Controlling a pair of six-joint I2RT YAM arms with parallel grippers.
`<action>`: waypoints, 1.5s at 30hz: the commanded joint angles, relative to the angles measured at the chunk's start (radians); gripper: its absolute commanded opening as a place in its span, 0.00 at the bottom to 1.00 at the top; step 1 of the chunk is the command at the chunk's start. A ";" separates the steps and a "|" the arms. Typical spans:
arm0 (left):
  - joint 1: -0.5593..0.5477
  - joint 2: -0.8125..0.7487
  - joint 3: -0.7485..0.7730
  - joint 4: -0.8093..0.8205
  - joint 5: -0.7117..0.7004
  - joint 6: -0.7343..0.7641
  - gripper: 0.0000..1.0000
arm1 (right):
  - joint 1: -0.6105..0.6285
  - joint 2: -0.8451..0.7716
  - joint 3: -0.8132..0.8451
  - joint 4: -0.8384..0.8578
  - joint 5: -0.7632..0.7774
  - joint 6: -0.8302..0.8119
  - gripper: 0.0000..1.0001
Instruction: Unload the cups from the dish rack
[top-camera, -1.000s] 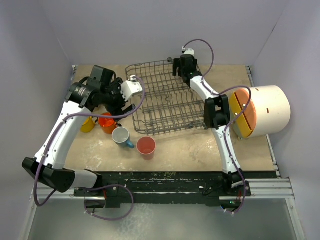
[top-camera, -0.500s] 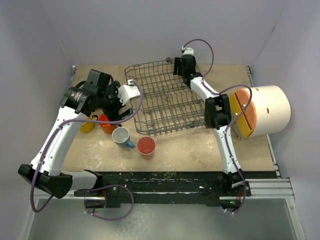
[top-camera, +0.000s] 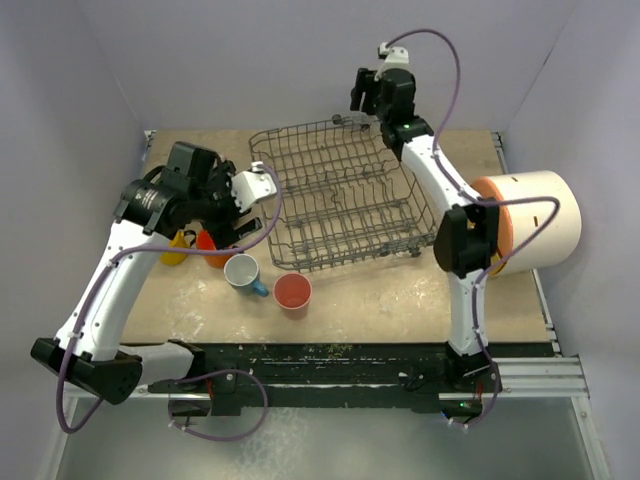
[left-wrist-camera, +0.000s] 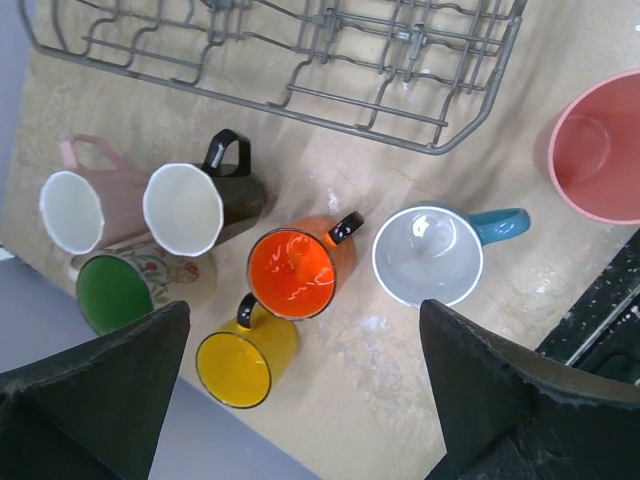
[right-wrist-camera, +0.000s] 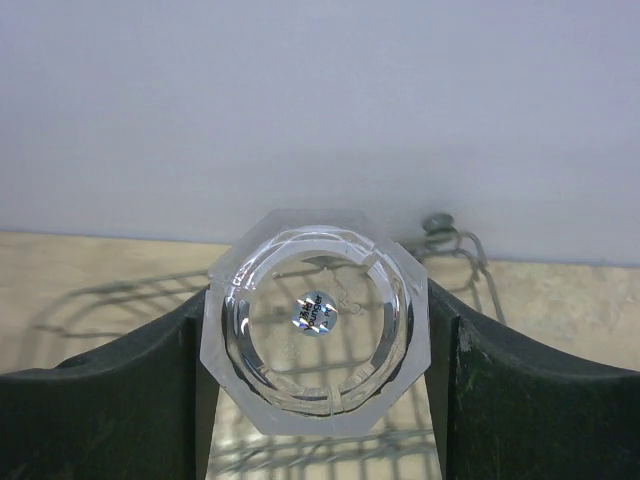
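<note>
In the right wrist view my right gripper (right-wrist-camera: 318, 335) is shut on the clear glass (right-wrist-camera: 318, 320), whose eight-sided base faces the camera. Seen from above, that gripper (top-camera: 375, 95) hangs above the far edge of the dish rack (top-camera: 340, 200), a dark wire basket with no cups showing in it. My left gripper (left-wrist-camera: 305, 310) is open and holds nothing, hovering over cups on the table left of the rack (left-wrist-camera: 300, 60): pale pink (left-wrist-camera: 75, 205), black (left-wrist-camera: 195, 205), cream with green inside (left-wrist-camera: 115, 292), orange (left-wrist-camera: 295, 272), yellow (left-wrist-camera: 240, 365), blue (left-wrist-camera: 430, 255) and the pink tumbler (left-wrist-camera: 600, 150).
A big white cylinder with an orange end (top-camera: 530, 220) lies at the table's right edge beside the right arm's elbow. Grey walls close in the back and both sides. The blue cup (top-camera: 243, 272) and pink tumbler (top-camera: 292, 292) stand near the rack's front left corner.
My right gripper has closed on the clear glass and risen up and back from the rack's far edge. The left arm has drifted slightly left over the cups, still open.
</note>
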 joint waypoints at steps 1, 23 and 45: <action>0.001 -0.069 -0.009 0.105 -0.033 0.048 0.99 | 0.028 -0.270 -0.123 -0.003 -0.162 0.130 0.27; 0.000 -0.296 -0.189 0.428 0.483 0.221 1.00 | 0.220 -0.984 -1.296 0.856 -0.770 1.276 0.21; 0.000 -0.342 -0.178 0.420 0.560 0.142 0.48 | 0.521 -0.780 -1.348 1.295 -0.485 1.593 0.19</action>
